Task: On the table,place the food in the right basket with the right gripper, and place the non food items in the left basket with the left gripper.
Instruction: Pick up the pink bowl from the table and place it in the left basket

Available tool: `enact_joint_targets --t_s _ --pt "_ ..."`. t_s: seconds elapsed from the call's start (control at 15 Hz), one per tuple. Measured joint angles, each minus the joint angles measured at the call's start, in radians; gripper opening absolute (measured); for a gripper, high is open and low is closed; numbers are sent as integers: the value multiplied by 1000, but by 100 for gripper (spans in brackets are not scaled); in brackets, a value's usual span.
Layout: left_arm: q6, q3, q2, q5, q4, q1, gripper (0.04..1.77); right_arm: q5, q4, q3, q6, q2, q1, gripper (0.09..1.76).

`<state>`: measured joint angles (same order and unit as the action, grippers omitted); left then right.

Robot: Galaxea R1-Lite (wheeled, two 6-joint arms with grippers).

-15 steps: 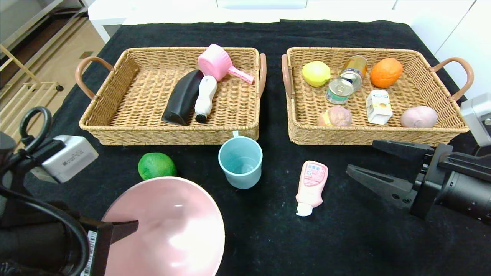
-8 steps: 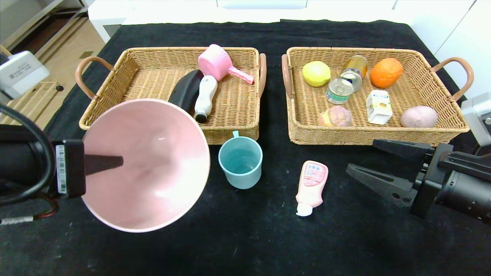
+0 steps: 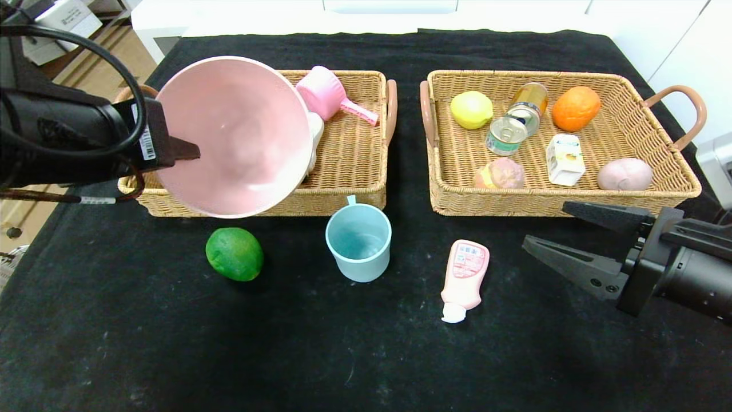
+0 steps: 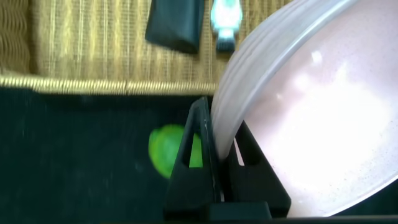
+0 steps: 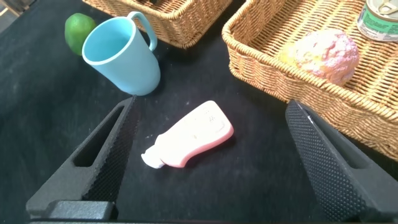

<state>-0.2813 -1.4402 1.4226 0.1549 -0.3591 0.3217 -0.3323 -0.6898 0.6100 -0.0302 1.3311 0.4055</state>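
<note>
My left gripper [image 3: 186, 151] is shut on the rim of a pink bowl [image 3: 234, 134] and holds it above the front left of the left basket [image 3: 349, 194]; the wrist view shows the rim [image 4: 249, 99] pinched between the jaws. A green lime [image 3: 234, 253], a light blue cup [image 3: 358, 242] and a pink bottle [image 3: 464, 278] lie on the black table in front of the baskets. My right gripper [image 3: 563, 234] is open and empty, low at the right, beside the pink bottle [image 5: 189, 134]. The right basket [image 3: 440, 194] holds several food items.
The left basket holds a pink scoop [image 3: 329, 94], a white brush [image 3: 313, 129] and a black item [image 4: 177, 25], partly hidden by the bowl. The right basket holds a lemon [image 3: 470, 110], an orange [image 3: 575, 107], cans [image 3: 506, 135], a carton [image 3: 564, 160] and round items.
My left gripper has carried the pink bowl up and away from me, from the near left of the table to above the left basket, uncovering the lime. The right arm has hardly moved.
</note>
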Motion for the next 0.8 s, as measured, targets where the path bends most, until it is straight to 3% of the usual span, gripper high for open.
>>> enact_joint_targets --t_s 0.4,0.8 --pt "8 -97 141 -63 166 -7 17 0 -1 2 0 -5 -5 171" --pt "6 -101 259 -98 321 -8 17 -1 0 5 0 -11 -11 171"
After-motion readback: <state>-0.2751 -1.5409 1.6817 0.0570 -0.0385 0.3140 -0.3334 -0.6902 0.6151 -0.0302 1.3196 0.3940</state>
